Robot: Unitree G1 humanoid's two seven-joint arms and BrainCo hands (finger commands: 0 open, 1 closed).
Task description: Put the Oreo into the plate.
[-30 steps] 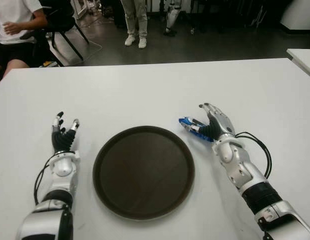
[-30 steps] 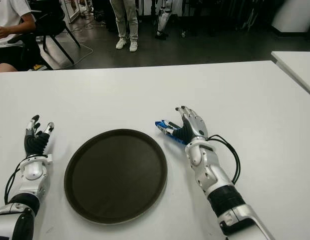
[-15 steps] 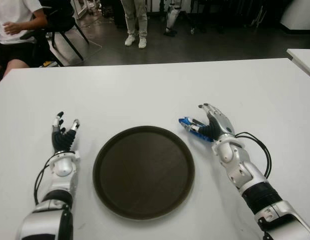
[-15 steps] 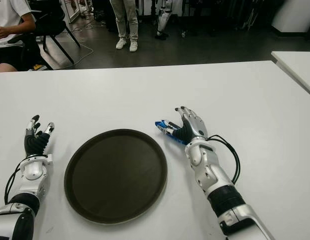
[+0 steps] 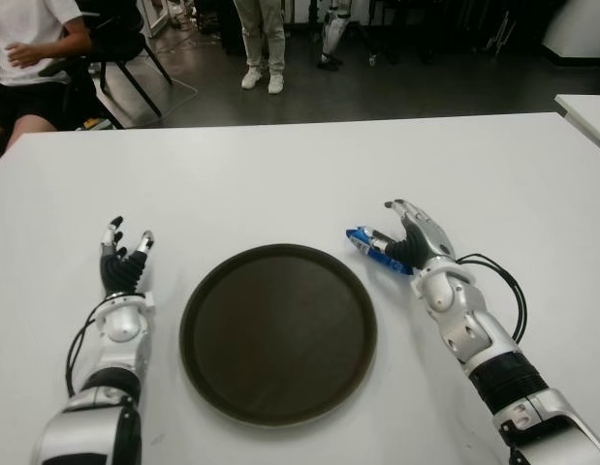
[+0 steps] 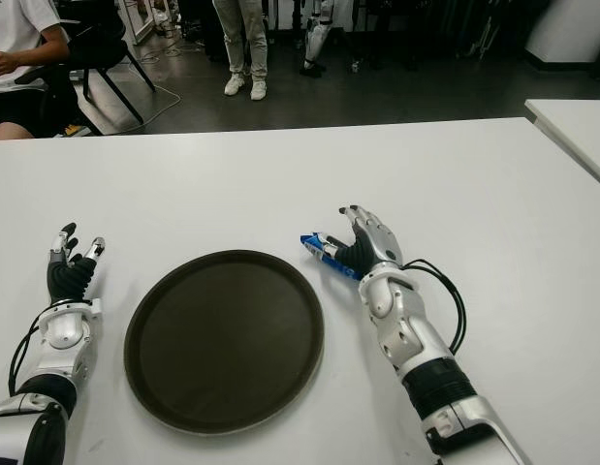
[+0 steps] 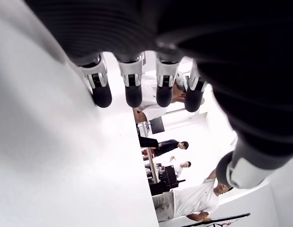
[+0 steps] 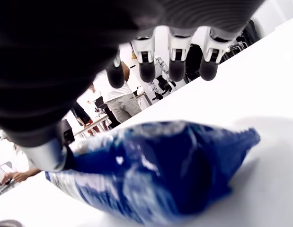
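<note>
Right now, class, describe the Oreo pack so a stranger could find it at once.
Start at the round dark plate on the white table. Off its far right rim, under the open right hand, lies the Oreo pack: the only blue, crinkly wrapper there.

R robot hand (image 6: 363,242) over Oreo (image 6: 322,249).

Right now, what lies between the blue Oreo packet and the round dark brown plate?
Nothing: in the left eye view only a narrow strip of bare white table separates the blue Oreo packet from the round dark brown plate.
</note>
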